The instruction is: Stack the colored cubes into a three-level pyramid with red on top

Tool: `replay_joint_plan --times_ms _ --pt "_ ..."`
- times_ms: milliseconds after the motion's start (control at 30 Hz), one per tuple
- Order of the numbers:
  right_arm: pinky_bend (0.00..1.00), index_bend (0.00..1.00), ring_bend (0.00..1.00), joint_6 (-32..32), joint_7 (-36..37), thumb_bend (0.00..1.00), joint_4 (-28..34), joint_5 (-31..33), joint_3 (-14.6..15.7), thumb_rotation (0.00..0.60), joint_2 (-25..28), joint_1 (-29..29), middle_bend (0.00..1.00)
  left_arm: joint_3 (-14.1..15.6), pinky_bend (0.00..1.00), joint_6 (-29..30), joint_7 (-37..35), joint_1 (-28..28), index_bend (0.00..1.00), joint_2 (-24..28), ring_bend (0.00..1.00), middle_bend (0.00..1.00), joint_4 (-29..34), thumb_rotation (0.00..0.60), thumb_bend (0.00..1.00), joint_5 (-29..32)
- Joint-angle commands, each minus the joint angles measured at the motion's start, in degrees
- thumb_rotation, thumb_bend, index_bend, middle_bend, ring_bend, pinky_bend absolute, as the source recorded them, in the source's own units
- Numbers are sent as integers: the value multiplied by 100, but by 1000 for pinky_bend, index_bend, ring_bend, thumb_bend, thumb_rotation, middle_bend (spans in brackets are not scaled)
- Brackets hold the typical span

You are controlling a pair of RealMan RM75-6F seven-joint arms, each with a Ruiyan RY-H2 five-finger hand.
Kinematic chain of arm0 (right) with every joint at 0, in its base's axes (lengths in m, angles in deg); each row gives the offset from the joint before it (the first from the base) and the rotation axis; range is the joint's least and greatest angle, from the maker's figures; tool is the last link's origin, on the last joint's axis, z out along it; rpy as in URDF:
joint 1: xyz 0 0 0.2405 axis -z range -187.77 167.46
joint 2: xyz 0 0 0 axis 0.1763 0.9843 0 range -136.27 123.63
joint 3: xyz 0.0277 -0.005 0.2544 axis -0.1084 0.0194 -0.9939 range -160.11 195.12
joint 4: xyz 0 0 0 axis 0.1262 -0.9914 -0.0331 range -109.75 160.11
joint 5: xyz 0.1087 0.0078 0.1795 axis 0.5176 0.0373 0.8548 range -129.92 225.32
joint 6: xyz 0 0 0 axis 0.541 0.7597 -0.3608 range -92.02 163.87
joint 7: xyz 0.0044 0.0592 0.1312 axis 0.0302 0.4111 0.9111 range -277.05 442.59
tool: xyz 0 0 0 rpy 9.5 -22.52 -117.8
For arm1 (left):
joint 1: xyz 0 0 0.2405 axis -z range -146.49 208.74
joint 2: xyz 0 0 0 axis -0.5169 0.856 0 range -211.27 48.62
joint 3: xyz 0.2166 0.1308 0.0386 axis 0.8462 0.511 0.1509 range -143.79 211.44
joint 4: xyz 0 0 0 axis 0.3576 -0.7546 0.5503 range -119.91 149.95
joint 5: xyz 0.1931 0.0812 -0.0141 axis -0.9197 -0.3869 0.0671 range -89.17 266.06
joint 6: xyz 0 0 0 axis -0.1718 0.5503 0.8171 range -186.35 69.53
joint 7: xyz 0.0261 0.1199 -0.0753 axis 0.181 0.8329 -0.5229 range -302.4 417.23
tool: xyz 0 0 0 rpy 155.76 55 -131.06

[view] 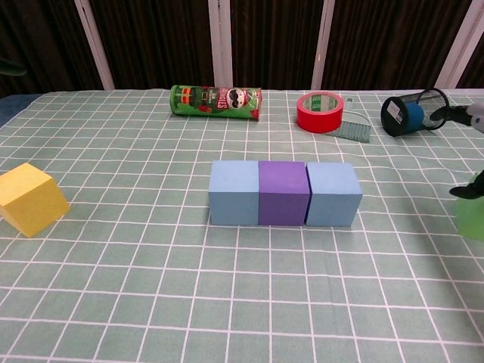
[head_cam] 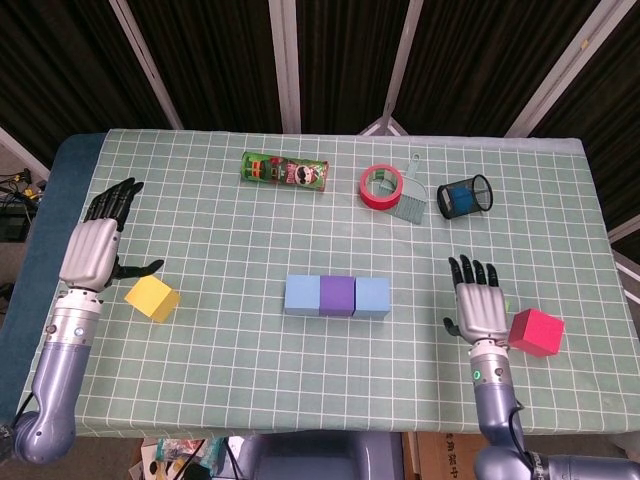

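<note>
Three cubes stand in a touching row at mid-table: light blue point(head_cam: 302, 296), purple point(head_cam: 337, 296) and light blue point(head_cam: 372, 296). A yellow cube point(head_cam: 152, 298) lies at the left, and my left hand point(head_cam: 93, 248) hovers just above and left of it, fingers spread, holding nothing. My right hand point(head_cam: 480, 308) is spread flat over the green cube point(view: 473, 218), hiding it in the head view. Only that hand's fingertips point(view: 454, 113) and thumb show at the chest view's right edge. The red cube point(head_cam: 536, 331) sits just right of that hand.
At the back lie a green chip can point(head_cam: 285, 172), a red tape roll point(head_cam: 381, 187), a small grey brush point(head_cam: 408, 203) and a black mesh cup point(head_cam: 465, 195). The checked cloth ends at the table's edges, close to the red cube on the right.
</note>
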Motion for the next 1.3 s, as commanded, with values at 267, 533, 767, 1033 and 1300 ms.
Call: replay_joint_plan --times_ms 267,533,767,1033,1300 --pt "0 0 0 -545 335 270 -252 525 -76 600 329 180 48 -8 0 85 129 9 0 -78 0 16 -68 600 102 31" --pt "0 0 9 -594 335 270 -336 658 -72 600 371 200 68 -3 0 29 122 21 0 -104 0 16 -117 600 102 57" --pt "0 0 52 -627 388 271 -592 892 -111 600 332 248 167 -23 0 31 95 10 0 -87 0 17 -105 600 102 52" --pt "0 0 57 -688 407 270 -568 993 -112 600 387 280 180 -27 0 48 94 0 0 -78 0 17 -71 600 102 18" --pt "0 0 148 -708 422 271 -679 1061 -124 600 344 284 288 -27 0 41 79 -10 0 -65 0 17 -56 600 102 7"
